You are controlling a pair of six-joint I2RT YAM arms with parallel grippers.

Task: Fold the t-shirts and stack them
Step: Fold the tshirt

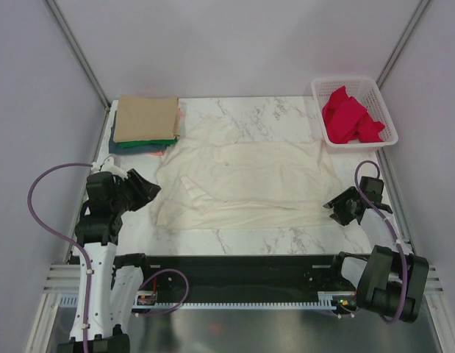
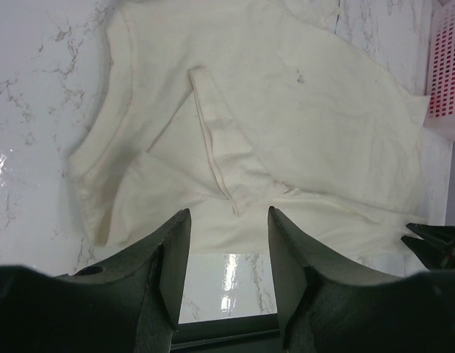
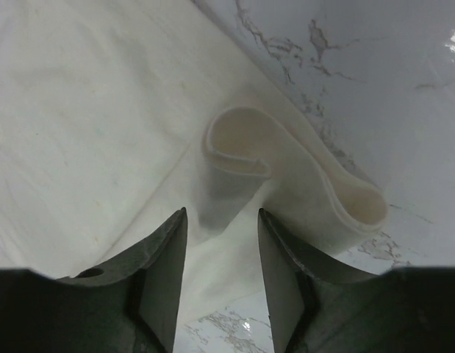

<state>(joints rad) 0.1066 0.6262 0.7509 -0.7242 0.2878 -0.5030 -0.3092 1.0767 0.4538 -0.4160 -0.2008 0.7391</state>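
Note:
A large cream t-shirt [image 1: 242, 180] lies spread flat and rumpled in the middle of the marble table [image 1: 264, 237]. At the back left sits a stack of folded t-shirts, a tan one [image 1: 145, 118] on top of a green one [image 1: 142, 143]. My left gripper [image 1: 142, 190] hovers open at the shirt's left front edge; in its wrist view the cream t-shirt's edge shows between the fingertips [image 2: 176, 250], with bare marble nearer. My right gripper [image 3: 221, 213] stands open over the shirt's right front corner, with the curled hem [image 3: 242, 143] just ahead and cloth lying under the gap.
A white mesh basket [image 1: 345, 79] holding a red cloth [image 1: 348, 118] stands at the back right, beside the shirt's far right corner. The black rail [image 1: 234, 266] runs along the table's near edge. Grey walls close in on both sides.

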